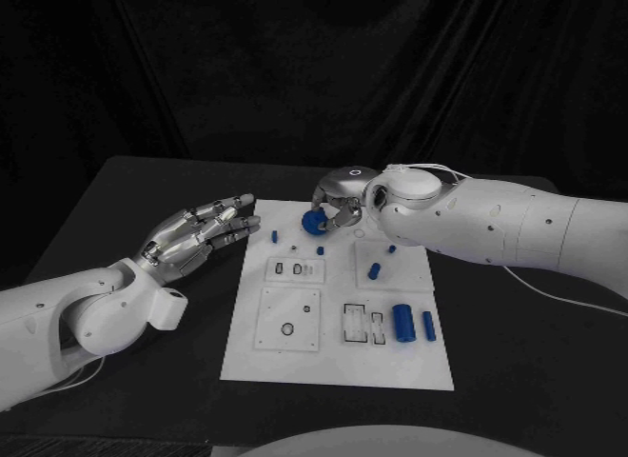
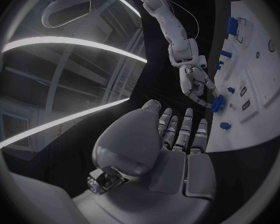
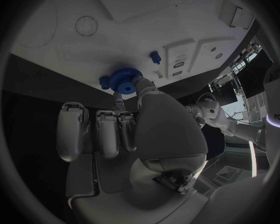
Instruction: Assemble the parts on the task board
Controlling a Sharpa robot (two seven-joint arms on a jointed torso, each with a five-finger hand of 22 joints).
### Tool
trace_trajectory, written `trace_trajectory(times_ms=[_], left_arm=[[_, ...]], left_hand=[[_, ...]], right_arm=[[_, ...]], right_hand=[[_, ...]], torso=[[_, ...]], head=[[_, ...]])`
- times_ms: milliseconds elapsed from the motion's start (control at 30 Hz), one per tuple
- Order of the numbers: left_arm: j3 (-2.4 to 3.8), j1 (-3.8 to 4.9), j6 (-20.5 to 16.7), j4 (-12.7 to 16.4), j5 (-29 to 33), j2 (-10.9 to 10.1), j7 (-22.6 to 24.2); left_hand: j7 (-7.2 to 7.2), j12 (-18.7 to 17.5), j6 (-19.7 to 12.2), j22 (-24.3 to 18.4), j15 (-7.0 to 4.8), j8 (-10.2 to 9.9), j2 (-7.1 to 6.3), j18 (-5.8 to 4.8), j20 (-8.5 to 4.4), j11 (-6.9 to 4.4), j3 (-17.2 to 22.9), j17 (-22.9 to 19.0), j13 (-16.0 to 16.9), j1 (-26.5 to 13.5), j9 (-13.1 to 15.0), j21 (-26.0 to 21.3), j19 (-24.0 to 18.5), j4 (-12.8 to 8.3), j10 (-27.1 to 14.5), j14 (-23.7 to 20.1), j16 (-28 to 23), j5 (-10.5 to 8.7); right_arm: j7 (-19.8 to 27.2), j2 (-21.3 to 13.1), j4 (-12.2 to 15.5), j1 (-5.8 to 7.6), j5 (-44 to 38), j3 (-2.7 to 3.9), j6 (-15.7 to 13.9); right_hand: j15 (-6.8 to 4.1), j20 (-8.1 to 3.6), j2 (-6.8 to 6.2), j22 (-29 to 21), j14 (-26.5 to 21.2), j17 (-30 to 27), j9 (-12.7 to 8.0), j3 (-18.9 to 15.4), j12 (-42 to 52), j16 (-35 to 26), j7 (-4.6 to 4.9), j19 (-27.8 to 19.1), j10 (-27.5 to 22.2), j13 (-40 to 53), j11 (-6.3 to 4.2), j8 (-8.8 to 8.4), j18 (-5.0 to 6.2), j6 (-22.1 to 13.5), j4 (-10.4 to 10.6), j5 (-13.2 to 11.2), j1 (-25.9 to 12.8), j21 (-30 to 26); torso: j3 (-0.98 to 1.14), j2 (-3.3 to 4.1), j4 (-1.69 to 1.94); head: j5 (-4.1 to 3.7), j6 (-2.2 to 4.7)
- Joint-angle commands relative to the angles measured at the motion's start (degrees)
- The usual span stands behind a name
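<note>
The white task board (image 1: 342, 367) lies in the middle of the black table. My right hand (image 1: 339, 202) pinches a blue gear (image 1: 316, 223) over the board's far left part; the right wrist view shows the gear (image 3: 123, 79) between thumb and a finger, close to the board (image 3: 134, 30). I cannot tell if the gear touches the board. My left hand (image 1: 198, 233) hovers open beside the board's far left corner, fingers spread and holding nothing. In the left wrist view the left hand (image 2: 171, 139) points toward the right hand (image 2: 196, 82) and the gear (image 2: 217, 103).
Small blue pegs (image 1: 276, 234) (image 1: 320, 250) (image 1: 373, 271) stand on the far half of the board. Two blue cylinders (image 1: 402, 322) (image 1: 426, 326) lie at its right side, next to a rectangular recess (image 1: 355, 324). A ring-shaped seat (image 1: 286, 329) marks the near left.
</note>
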Motion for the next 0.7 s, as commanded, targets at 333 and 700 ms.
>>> trace_trajectory(times_ms=[333,700], left_arm=[[0.05,-0.05,1.1,-0.1,0.0,0.2,0.5],[0.05,-0.05,1.3,-0.3,0.0,0.3,0.4]], left_hand=[[0.17,0.7,0.4,0.1,0.22,0.6,0.05,1.42,0.41,0.62,3.3,-0.4,0.5,0.9,1.0,-0.7,-0.2,-0.5,-0.2,-0.6,0.8,1.08],[0.16,0.7,0.3,0.1,0.22,0.5,0.03,1.41,0.40,0.62,3.4,-0.4,0.5,0.8,1.0,-0.7,-0.2,-0.5,-0.3,-0.7,0.7,1.08]], right_arm=[[0.2,0.3,-0.4,-0.48,-0.2,-0.02,1.2],[0.6,0.0,-0.3,-0.56,-0.2,-0.02,0.4]], right_hand=[[-0.07,0.26,-0.36,12.7,5.9,15.5,2.6,3.8,1.0,1.0,0.04,1.0,6.0,15.3,0.27,-2.31,-1.48,-6.6,-1.1,-1.9,-0.9,-0.7],[-1.70,-1.15,-0.08,12.1,5.9,15.5,-3.4,4.0,1.0,1.0,-2.53,0.0,6.0,15.3,-1.78,-6.19,-1.00,-19.9,-2.0,-3.7,-1.2,-2.9]], torso=[[-0.01,-0.01,-0.04],[-0.02,-0.01,-0.03]], head=[[0.07,-0.06],[0.10,-0.14]])
